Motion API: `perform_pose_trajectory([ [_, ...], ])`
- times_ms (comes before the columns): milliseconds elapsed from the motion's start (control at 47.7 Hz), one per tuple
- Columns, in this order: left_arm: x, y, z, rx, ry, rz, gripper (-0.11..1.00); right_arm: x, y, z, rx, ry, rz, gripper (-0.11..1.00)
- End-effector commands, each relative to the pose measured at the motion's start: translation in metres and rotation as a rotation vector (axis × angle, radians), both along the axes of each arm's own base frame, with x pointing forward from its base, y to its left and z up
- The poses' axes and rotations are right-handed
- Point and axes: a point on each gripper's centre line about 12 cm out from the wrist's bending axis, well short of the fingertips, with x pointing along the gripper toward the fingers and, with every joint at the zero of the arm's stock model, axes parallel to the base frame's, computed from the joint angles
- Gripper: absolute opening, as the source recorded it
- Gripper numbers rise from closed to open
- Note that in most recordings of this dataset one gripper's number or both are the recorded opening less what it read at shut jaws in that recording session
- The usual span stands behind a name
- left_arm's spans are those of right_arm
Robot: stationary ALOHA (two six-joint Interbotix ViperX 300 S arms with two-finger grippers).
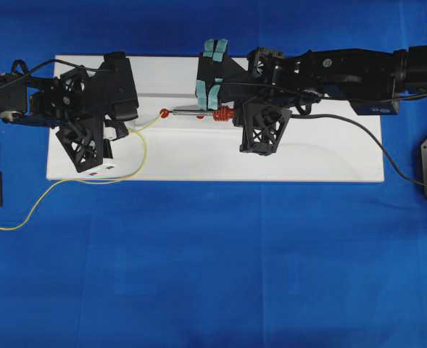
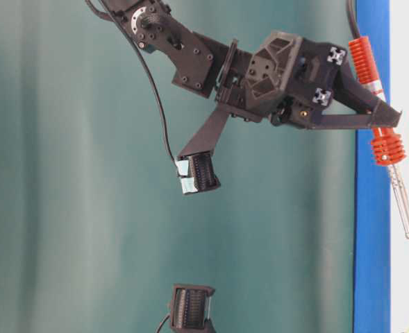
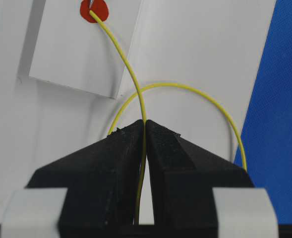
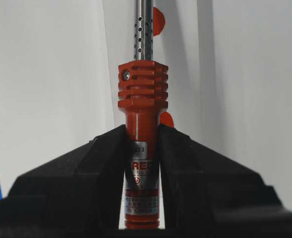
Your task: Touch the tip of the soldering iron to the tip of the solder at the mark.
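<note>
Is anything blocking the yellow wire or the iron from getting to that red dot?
Nothing visible does. The solder already ends on the red mark, and the soldering iron's tip is there too.

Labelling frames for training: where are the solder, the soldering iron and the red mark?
solder [image 3: 131, 82], left wrist view, free stretch above the jaws.
soldering iron [image 4: 142, 91], right wrist view, ribbed red collar.
red mark [image 3: 98, 11], left wrist view, disc's right half.
</note>
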Motion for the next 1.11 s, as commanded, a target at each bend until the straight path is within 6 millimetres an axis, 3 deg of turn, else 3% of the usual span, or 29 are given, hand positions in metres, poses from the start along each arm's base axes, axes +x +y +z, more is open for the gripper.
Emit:
perform_pose_trajectory([
  [0,0.006,0.001,0.009,0.005,-0.032,0.0,0.02,0.006,-0.001,0.013,-0.009,-0.039,0.002,0.06],
  [314,0.005,0.001,0.023,0.003,0.007,-0.004,0.02,0.005,0.0,0.013,-0.008,-0.037,0.002,0.06],
  [670,-0.021,-0.01,0.062,-0.007,-0.004,-0.014,0.02,0.005,0.0,0.012,-0.009,-0.036,0.004,0.06],
  [964,-0.022,-0.011,0.066,-0.011,-0.012,-0.009,0.02,0.004,0.0,0.013,-0.01,-0.036,0.003,0.06],
  [1089,-0.022,-0.011,0.066,-0.012,-0.012,-0.007,0.02,-0.003,0.0,0.023,-0.018,-0.04,0.004,0.06],
])
